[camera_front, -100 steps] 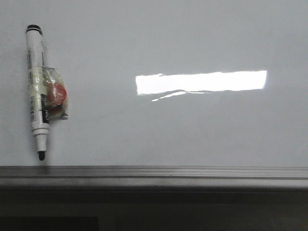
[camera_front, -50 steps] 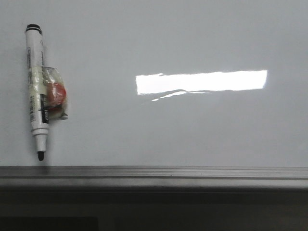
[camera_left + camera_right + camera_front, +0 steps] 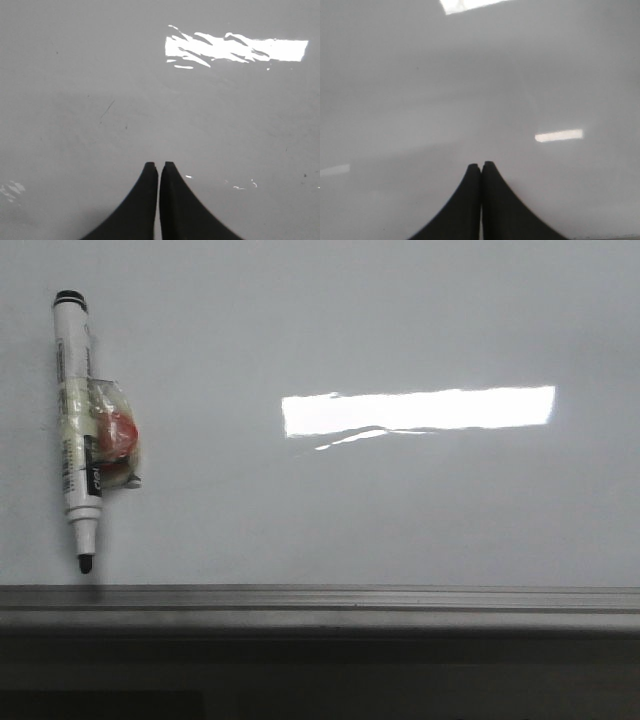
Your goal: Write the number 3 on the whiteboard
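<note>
Starting nearest, the grey rail (image 3: 320, 598) borders the whiteboard (image 3: 400, 510), still without a 3. Beyond, the marker (image 3: 77, 430) lies lengthwise at far left, tip toward the rail, favouring the left gripper (image 3: 159, 164); it and the right gripper (image 3: 481, 164) are pressed closed, empty.

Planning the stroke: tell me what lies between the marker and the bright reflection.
Nothing: front view shows bare whiteboard between marker and reflection.

A robot test bench, by the look of it: a glossy whiteboard (image 3: 400, 510) fills the front view, mirroring a strip of overhead lighting. A grey metal rail (image 3: 320, 598) runs along its near edge. A taped marker (image 3: 77, 430) lies on the board just beyond that rail.
</note>
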`<state>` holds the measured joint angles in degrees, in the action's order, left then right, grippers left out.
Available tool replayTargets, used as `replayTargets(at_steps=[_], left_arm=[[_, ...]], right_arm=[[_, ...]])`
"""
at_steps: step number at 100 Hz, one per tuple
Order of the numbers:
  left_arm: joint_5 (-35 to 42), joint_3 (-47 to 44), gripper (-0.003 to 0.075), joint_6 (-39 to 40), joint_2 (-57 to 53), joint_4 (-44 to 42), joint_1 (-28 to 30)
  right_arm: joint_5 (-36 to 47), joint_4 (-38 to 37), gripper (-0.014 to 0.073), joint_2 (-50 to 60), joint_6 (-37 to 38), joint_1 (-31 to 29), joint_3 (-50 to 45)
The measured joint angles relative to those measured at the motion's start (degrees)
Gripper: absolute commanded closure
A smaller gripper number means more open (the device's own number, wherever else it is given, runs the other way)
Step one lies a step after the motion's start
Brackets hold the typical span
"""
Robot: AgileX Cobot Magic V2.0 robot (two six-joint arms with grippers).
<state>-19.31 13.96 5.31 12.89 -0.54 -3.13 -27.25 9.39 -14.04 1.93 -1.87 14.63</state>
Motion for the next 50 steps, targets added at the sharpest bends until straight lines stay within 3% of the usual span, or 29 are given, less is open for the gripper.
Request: replayTargets(at_steps=[7,16,21,27,50], left_arm=[[0.0,0.4,0.0619,-0.9,0.5,0.0,0.0],[0.1,0.5,0.0397,-1.5,1.1,0.1,-0.1],[1.1,0.5,0.0316,-1.5,1.6,0.1,-0.2],[4.1,-0.1,0.0283,-1.5,2.0,0.5,-0.4],[14.6,-1.8,0.0301,-1.5,4.7,0.9,-1.6]], right_arm=[[-0.5,0.0,0.0648,0.0,0.0,0.0,0.0],[-0.6,0.0,0.0648,0.0,0.0,0.0,0.0],[-0.7,0.0,0.0648,0.0,0.0,0.0,0.0],[-0.8,0.0,0.0648,0.0,0.0,0.0,0.0],[-1.1,0.0,0.0648,0.0,0.0,0.0,0.0]])
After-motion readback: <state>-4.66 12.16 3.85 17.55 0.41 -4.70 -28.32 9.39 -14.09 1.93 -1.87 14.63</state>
